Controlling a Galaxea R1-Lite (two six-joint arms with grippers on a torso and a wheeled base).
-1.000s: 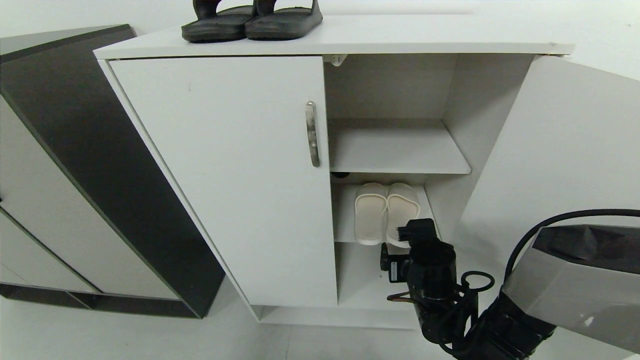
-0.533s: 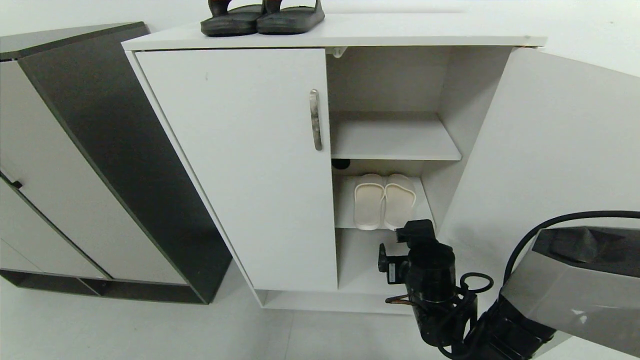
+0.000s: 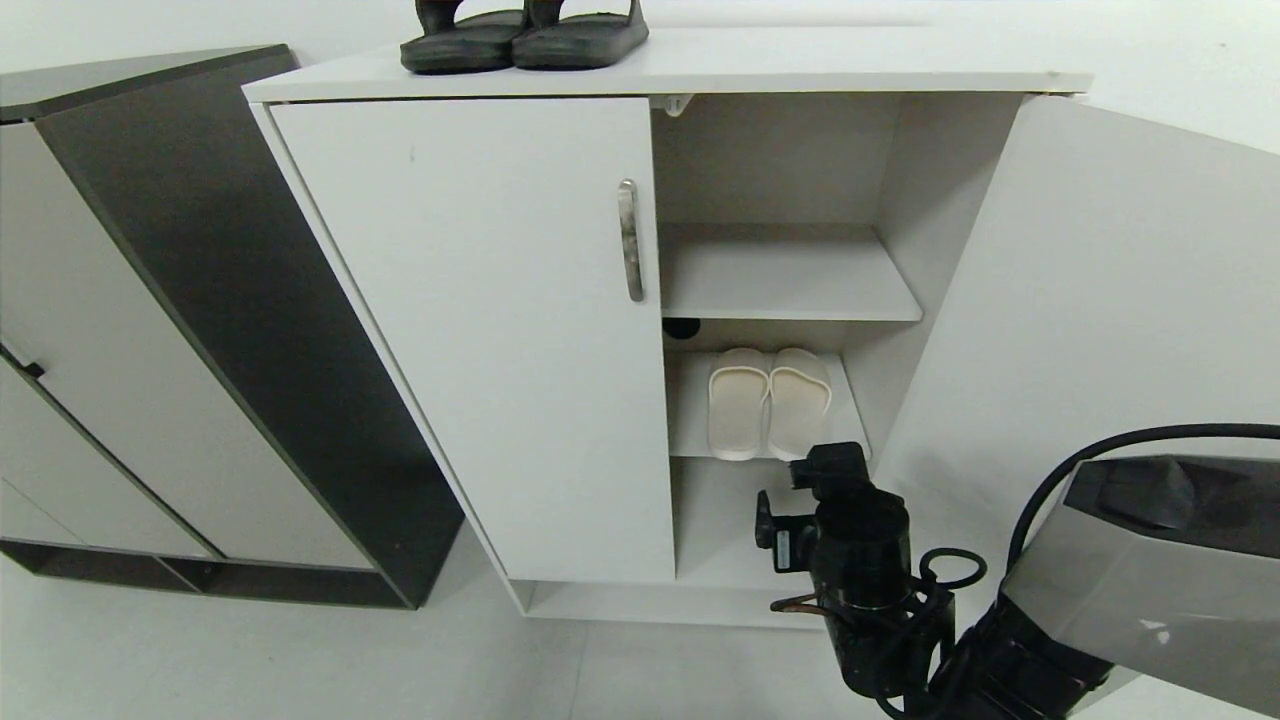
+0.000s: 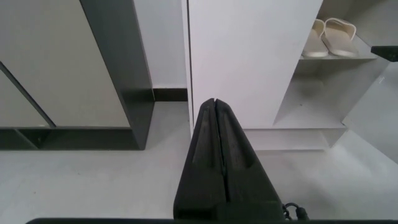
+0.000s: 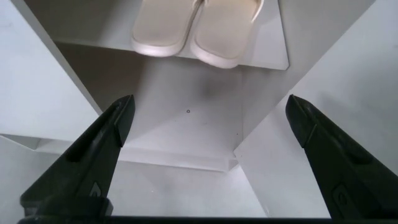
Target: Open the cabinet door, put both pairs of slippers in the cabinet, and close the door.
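The white cabinet [image 3: 850, 70] stands with its right door [image 3: 1100, 300] swung open and its left door [image 3: 480, 330] closed. A cream pair of slippers [image 3: 768, 402] [image 5: 199, 28] [image 4: 334, 36] lies on the middle shelf. A black pair of slippers [image 3: 525, 35] rests on the cabinet top, at the left. My right gripper [image 5: 208, 118] is open and empty, just outside the bottom compartment, below the cream pair. My left gripper [image 4: 215, 106] is shut on nothing, low over the floor in front of the closed left door.
A dark grey and white cabinet [image 3: 150, 300] stands to the left of the white one. The upper shelf [image 3: 790, 280] and the bottom compartment [image 5: 186, 112] are bare. The open door stands close to my right arm. Light floor [image 3: 300, 670] lies in front.
From 1.0 s to 0.5 s ago the whole head picture shifted, so the camera moved. Since then my right wrist has dropped very slightly. The slippers lie as before.
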